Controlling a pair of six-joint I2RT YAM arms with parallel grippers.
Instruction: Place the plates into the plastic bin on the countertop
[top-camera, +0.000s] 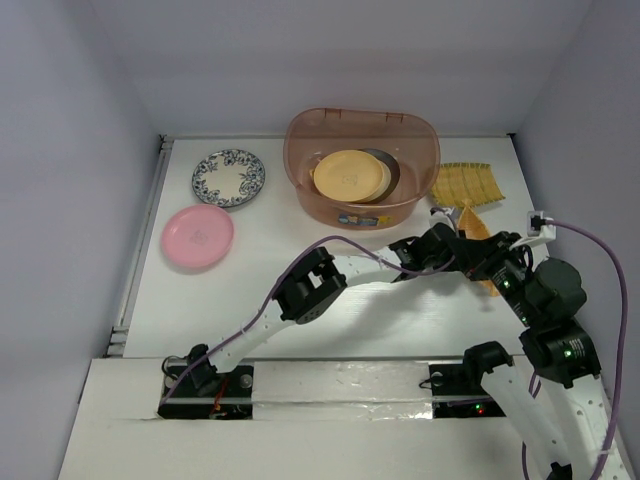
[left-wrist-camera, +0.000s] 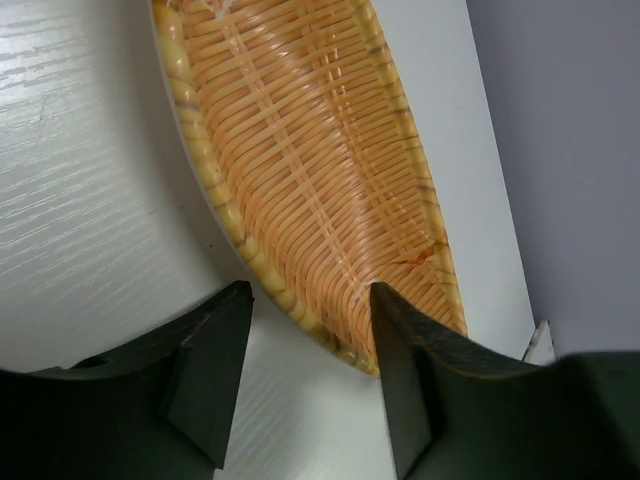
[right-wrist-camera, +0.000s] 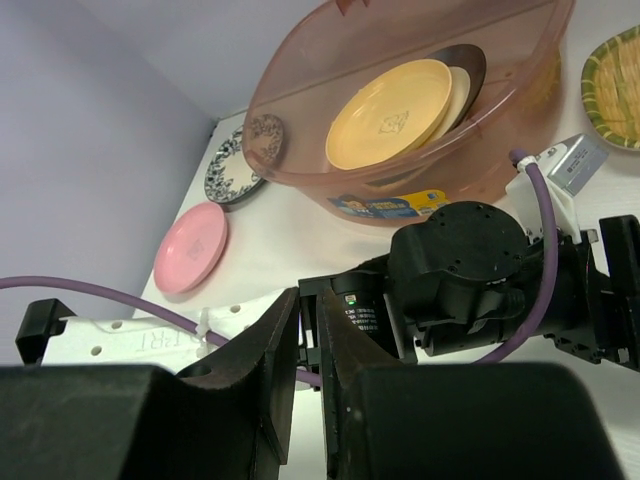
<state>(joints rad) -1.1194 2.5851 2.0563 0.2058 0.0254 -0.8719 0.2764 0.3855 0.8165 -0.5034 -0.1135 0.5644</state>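
While the left arm lies stretched across the countertop (top-camera: 265, 225) toward its right side, the left gripper (left-wrist-camera: 310, 300) stands about half open at the near rim of the orange leaf-shaped plate (left-wrist-camera: 300, 150). One finger is outside the rim, over the white surface, and the other is over the woven inside. Whether they touch the plate cannot be told.

The plastic bin (top-camera: 305, 195) stands at the far middle and holds the orange round plate (top-camera: 350, 175), which lies on the cream plate (top-camera: 388, 172) with the dark rim. The blue-and-white floral plate (top-camera: 228, 178) and the pink plate (top-camera: 198, 236) lie left of the bin. The yellow ribbed plate (top-camera: 468, 184) lies just beside the bin on the right. The right gripper (right-wrist-camera: 308, 310) is almost closed, with only a thin slit between its fingers, and it faces the left arm's wrist.
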